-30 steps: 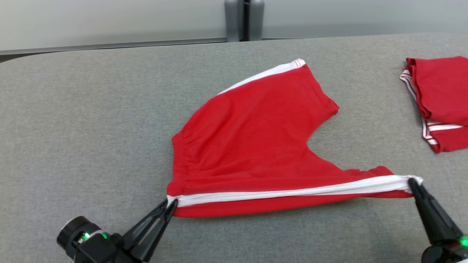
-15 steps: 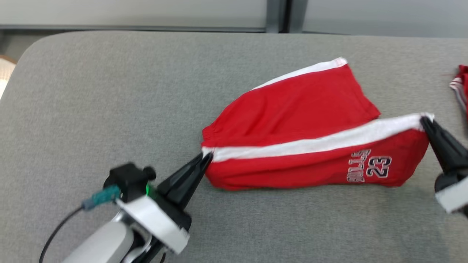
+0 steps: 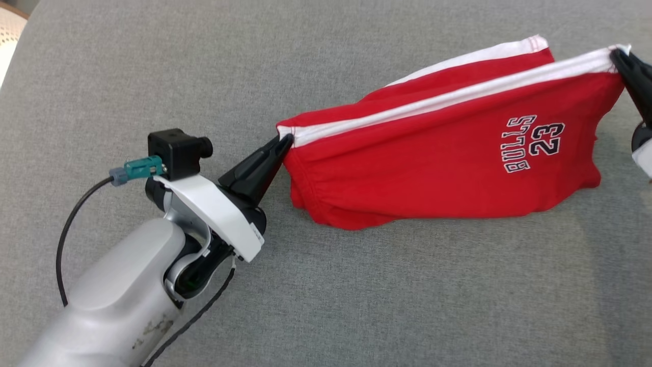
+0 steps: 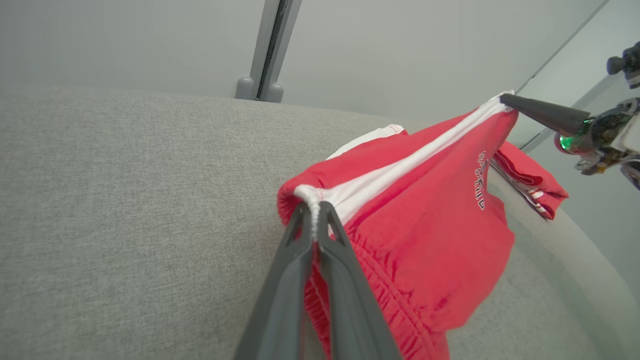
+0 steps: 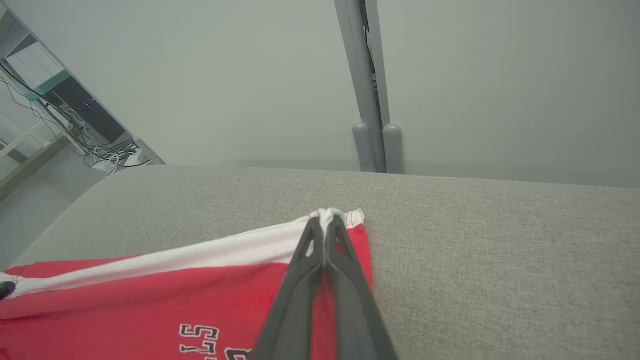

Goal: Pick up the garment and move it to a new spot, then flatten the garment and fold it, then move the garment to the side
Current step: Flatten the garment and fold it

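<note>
1. Grey fabric-covered table (image 3: pixel 153 76). It spans the head view, with a rounded corner at upper left.
2. Red shorts (image 3: pixel 433 173). They sit right of centre in the head view, strung between the two grippers by one striped side. The top edge is raised off the table. The body sags below it, and the bottom fold appears to rest on the grey surface. The other leg, with its own white edge, lies just behind.
3. Left forearm (image 3: pixel 117 306). Pale, entering from lower left, with a black cable (image 3: pixel 66 229) looping beside it.
4. Second red garment (image 4: pixel 532 181). It lies on the table beyond the shorts. I cannot tell whether the two touch.
5. White stripe (image 3: pixel 448 97). It is pulled into a straight line from one gripper to the other.
6. Left gripper (image 3: pixel 287 141). Jaws pressed together on the waistband end of the stripe. In the left wrist view the gathered elastic is pinched at the very tips.
7. Right gripper (image 3: pixel 617 52). It is at the upper right edge of the head view, jaws clamped on the hem corner of the same stripe, as confirmed in the right wrist view.
8. Print "BULLS 23" (image 3: pixel 532 142). It is on the hanging face near the right gripper's end and reads sideways, bottom to top, in the head view.
</note>
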Available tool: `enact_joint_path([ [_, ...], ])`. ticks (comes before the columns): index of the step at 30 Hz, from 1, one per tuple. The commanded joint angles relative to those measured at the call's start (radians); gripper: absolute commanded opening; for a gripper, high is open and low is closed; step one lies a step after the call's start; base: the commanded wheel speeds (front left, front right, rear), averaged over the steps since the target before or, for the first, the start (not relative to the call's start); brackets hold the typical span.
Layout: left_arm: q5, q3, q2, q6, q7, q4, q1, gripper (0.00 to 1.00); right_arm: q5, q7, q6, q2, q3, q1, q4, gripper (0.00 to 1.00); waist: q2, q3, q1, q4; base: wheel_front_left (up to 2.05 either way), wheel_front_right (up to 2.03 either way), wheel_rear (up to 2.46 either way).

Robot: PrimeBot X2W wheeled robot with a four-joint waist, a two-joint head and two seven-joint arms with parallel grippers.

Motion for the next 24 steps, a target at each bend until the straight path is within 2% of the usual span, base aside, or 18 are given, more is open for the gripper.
enact_joint_path([
  [1,-0.023,-0.011,0.004,-0.001,-0.010,0.017,-0.034,0.00,-0.006,0.015,0.000,0.000,0.011,-0.043,0.025,0.00,0.0000,0.026,0.0000,0.011,0.00,0.00,0.00],
  [14,-0.092,-0.116,-0.022,-0.001,-0.093,0.140,-0.151,0.00,-0.015,0.008,0.000,0.010,0.121,-0.250,0.199,0.00,0.0000,0.089,0.0000,0.030,0.00,0.00,0.00],
  [15,-0.096,-0.123,-0.026,-0.001,-0.101,0.150,-0.159,0.00,-0.015,0.000,0.000,0.012,0.130,-0.260,0.212,0.10,0.0000,0.091,0.0000,0.031,0.00,0.00,0.00],
  [16,-0.101,-0.130,-0.029,-0.001,-0.109,0.160,-0.166,0.07,-0.019,-0.012,0.000,0.013,0.137,-0.271,0.224,0.37,0.0000,0.092,0.0000,0.032,0.00,0.00,0.00],
  [17,-0.101,-0.135,-0.031,-0.001,-0.117,0.173,-0.172,0.29,-0.021,-0.027,0.000,0.015,0.144,-0.278,0.234,0.83,0.0000,0.093,0.0000,0.032,0.00,0.00,0.00],
  [18,-0.102,-0.140,-0.035,-0.001,-0.123,0.184,-0.177,0.64,-0.018,-0.047,0.000,0.018,0.152,-0.284,0.243,1.00,0.0000,0.092,0.0000,0.033,0.00,0.00,0.00],
  [19,-0.103,-0.143,-0.039,-0.001,-0.130,0.196,-0.182,1.00,-0.012,-0.068,0.000,0.021,0.158,-0.288,0.252,1.00,0.0000,0.091,0.0000,0.032,0.00,0.00,0.00],
  [24,-0.081,-0.151,-0.045,-0.001,-0.152,0.226,-0.164,1.00,0.019,-0.157,0.000,0.020,0.194,-0.243,0.258,1.00,0.0000,0.061,0.0000,0.023,0.00,0.00,0.00],
])
